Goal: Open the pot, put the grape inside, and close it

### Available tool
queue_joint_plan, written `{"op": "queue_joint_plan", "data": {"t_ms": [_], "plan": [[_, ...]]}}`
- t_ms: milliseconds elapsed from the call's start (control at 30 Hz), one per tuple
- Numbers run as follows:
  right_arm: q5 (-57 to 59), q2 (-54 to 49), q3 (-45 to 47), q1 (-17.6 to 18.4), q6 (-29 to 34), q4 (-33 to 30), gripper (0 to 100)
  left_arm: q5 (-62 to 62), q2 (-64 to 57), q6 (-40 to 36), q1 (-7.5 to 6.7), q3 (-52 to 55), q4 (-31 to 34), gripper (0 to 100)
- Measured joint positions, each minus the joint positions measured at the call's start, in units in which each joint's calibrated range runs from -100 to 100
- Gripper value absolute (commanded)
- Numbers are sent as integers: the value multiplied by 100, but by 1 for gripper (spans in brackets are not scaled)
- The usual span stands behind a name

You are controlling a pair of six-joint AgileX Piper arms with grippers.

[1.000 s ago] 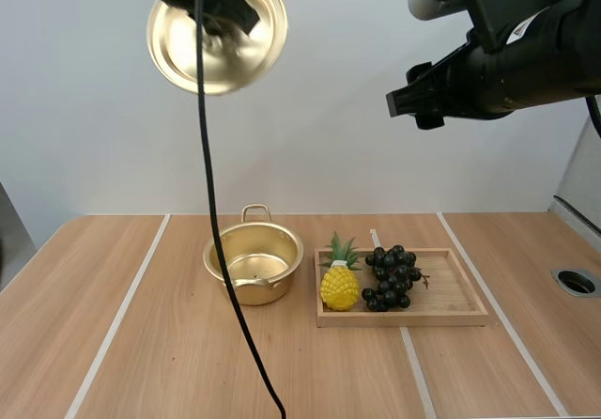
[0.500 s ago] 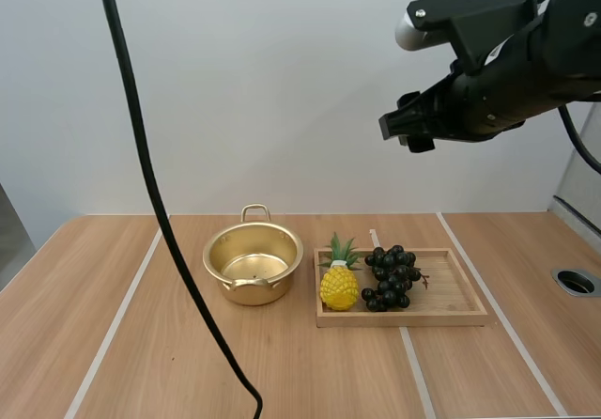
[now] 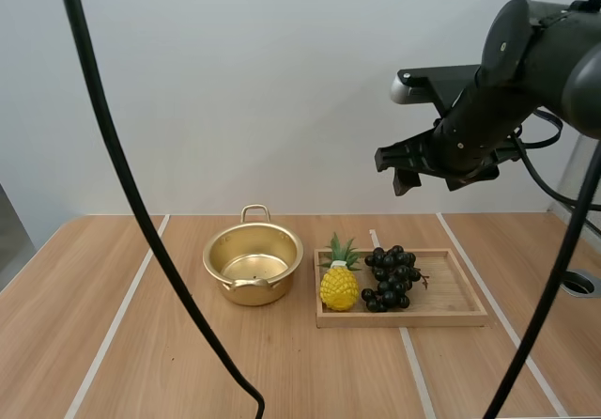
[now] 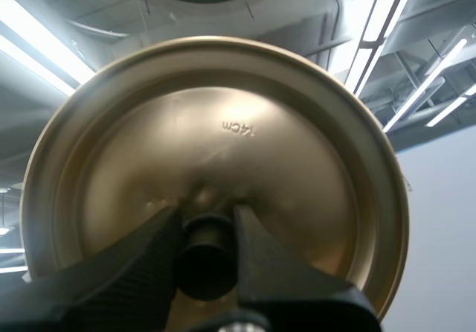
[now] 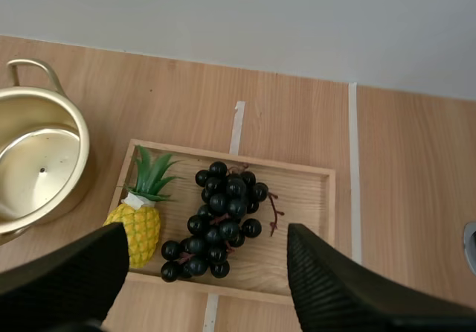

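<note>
Lid [image 4: 223, 138] marked "14cm", clamped by its knob [image 4: 206, 254] in left gripper [image 4: 207, 214].
Right gripper [image 5: 206, 235] spread wide above grapes [image 5: 223, 198] on tray [image 5: 305, 220]; wooden table [image 3: 169, 344], pale stripes.

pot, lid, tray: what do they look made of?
Pot: probably thin metal, gold-coloured and glossy; its inside mirrors light. Lid: same gold metal look, soft sheen, stamped marking. Its knob is dark, maybe plastic. Tray: light wood, matte, grain visible.
</note>
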Motion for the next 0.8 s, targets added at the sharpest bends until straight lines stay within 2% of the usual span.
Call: {"op": "queue_joint_plan", "data": {"t_ms": [233,400,633,800], "plan": [[20,974,0,-232,21,590,100,-662,0,-10,0,0,0,0],[-19,1608,0,-386,21,775,100,-733,0,-10,0,0,0,0],[-255,2260,0,-403,9,1198,100,-733,0,-10,0,0,0,0],[-579,2610,0,-403,-58,1236,100,-733,0,-10,0,0,0,0]]}}
